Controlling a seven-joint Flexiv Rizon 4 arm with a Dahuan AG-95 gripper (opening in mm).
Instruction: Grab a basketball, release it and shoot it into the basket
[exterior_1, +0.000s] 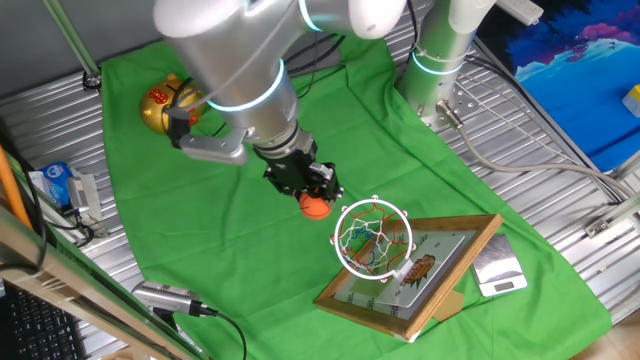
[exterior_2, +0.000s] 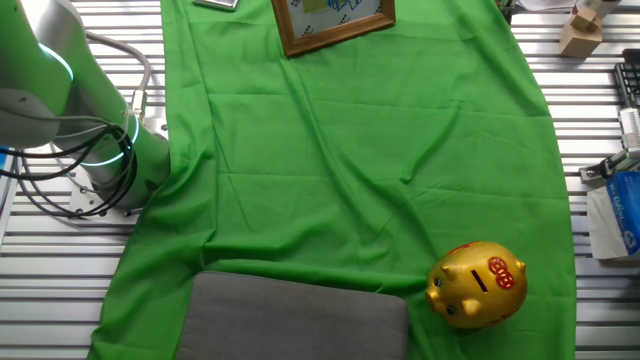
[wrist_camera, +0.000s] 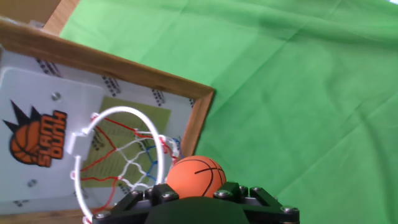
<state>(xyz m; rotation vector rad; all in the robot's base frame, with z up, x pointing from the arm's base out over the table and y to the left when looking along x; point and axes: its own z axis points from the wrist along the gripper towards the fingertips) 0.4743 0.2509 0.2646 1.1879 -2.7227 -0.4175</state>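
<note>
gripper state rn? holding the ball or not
Gripper: shut on the basketball, held just beside the basket rim, not yet released.

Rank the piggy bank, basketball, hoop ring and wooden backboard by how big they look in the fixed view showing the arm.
1. Wooden backboard
2. Hoop ring
3. Gold piggy bank, partly hidden behind the arm, so unsure against the ring
4. Basketball

Had silver-grey arm (exterior_1: 235, 60) with glowing cyan joint rings, black screwed gripper (exterior_1: 312, 187), grey base cables (exterior_2: 60, 190).
</note>
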